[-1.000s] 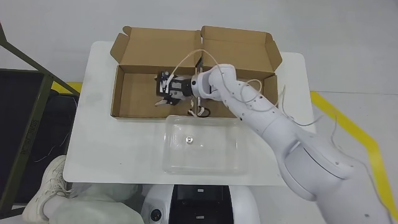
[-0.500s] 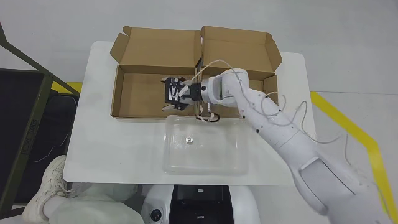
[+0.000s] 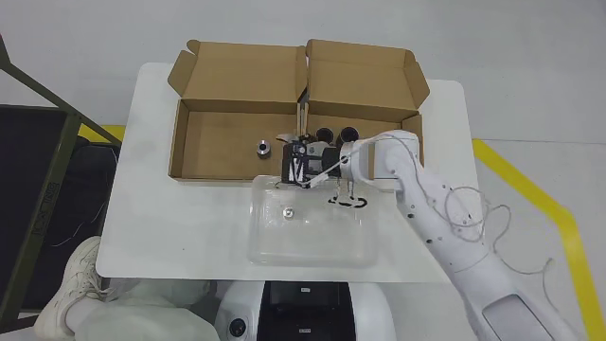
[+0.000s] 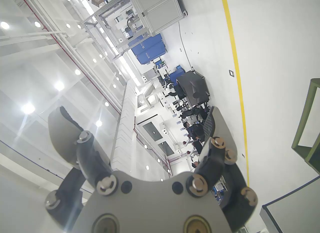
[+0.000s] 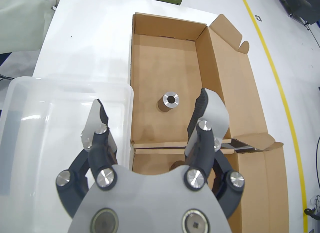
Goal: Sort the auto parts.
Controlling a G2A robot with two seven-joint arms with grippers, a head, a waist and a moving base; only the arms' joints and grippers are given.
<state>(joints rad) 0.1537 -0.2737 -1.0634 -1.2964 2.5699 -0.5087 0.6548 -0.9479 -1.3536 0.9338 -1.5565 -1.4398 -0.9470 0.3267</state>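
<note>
The metal bushing [image 5: 171,101] is recorded as a short silver cylinder with a chamfered rim and a dark central bore, standing upright on the floor of the left compartment of the cardboard box [image 3: 237,76]. It is apart from the walls and lies on the divider's [image 5: 160,144] side of the compartment's middle. From the right wrist view the bore and bright top face are made out plainly; from the top view the bushing [image 3: 258,148] is seen as a small grey ring. The right gripper [image 5: 150,105] is held over the box's front wall, where it meets the far edge of the clear tub [image 3: 312,246]. Its fingers are spread wide and nothing is gripped. In the top view a small silver part [image 3: 287,213] is noted inside the tub, and two dark round parts [image 3: 324,134] are noted around the middle of the right compartment's depth. The box and tub are carried by the white table [image 3: 142,199]. The left gripper [image 4: 136,116] is seen spread apart and empty, directed at the room.
</note>
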